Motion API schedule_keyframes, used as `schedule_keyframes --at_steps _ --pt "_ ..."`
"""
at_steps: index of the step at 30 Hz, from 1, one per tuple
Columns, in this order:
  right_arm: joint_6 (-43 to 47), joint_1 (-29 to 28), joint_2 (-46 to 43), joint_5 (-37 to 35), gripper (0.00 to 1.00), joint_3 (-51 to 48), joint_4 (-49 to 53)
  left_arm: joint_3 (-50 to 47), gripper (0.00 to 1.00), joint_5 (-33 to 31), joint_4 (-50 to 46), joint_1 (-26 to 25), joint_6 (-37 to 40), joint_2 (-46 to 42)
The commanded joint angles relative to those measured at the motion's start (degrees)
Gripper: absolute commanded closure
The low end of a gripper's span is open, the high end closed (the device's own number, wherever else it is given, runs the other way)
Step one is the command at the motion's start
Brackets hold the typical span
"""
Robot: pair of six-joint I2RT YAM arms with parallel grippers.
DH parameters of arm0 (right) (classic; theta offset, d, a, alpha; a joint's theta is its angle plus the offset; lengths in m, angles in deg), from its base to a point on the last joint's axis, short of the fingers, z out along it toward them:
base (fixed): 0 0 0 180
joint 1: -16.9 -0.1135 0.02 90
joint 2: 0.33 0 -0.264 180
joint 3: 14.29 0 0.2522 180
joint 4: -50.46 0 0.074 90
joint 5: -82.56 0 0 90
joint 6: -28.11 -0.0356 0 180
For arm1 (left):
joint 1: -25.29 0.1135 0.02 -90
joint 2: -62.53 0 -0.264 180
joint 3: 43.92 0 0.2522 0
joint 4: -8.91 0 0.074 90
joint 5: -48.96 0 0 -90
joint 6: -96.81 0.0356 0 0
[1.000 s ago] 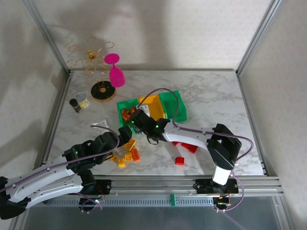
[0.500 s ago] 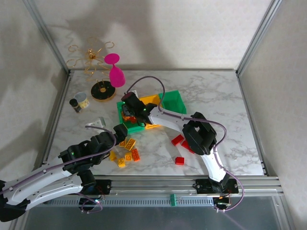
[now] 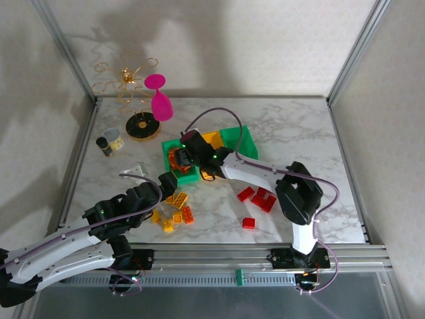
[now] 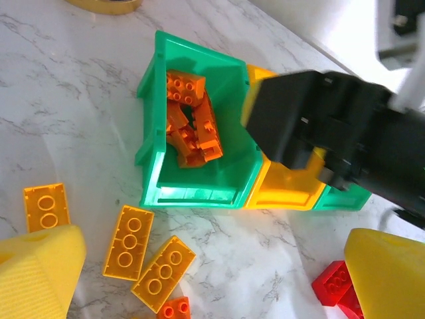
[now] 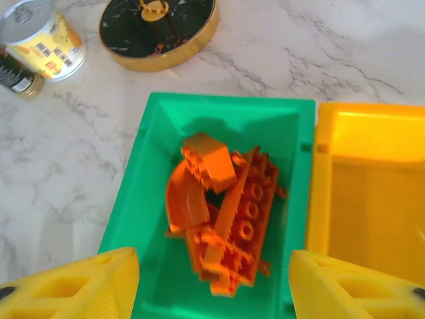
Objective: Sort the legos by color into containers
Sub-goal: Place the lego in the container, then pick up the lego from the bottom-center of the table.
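Note:
My right gripper hangs open over the left green container, its yellow fingertips wide apart and nothing between them. Orange legos lie piled inside that green container. A yellow container stands beside it, then a second green container. My left gripper is open well above the table, over yellow legos and a small orange one. Red legos lie to the right on the marble.
A pink glass, a gold wire stand and a black round base stand at the back left. A small can sits near the left edge. A clear plastic piece lies by my left arm.
My right gripper has opened above the left green container and its arm has swung over the bins. My left arm stayed almost still.

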Motion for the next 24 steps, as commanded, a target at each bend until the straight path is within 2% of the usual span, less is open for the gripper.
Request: schedule_keyframes --at_steps 1,8,12,24 --pt "-1.64 -1.66 -5.01 1.03 0.37 -6.19 -0.4 0.49 0.0 0.58 -0.48 0.49 -0.3 0.23" --pt "-5.28 -6.18 -13.24 0.07 0.32 -19.35 -0.46 -0.37 0.0 4.98 0.82 0.8 -1.16 1.38" --pt "-8.1 -9.74 -14.43 0.83 0.3 -23.96 -1.02 -1.72 0.0 6.68 1.2 0.84 -2.97 2.01" --pt "-11.91 -19.86 -8.54 0.03 0.23 -25.85 -1.69 -4.79 0.0 6.56 -5.52 0.93 -11.3 -2.77"
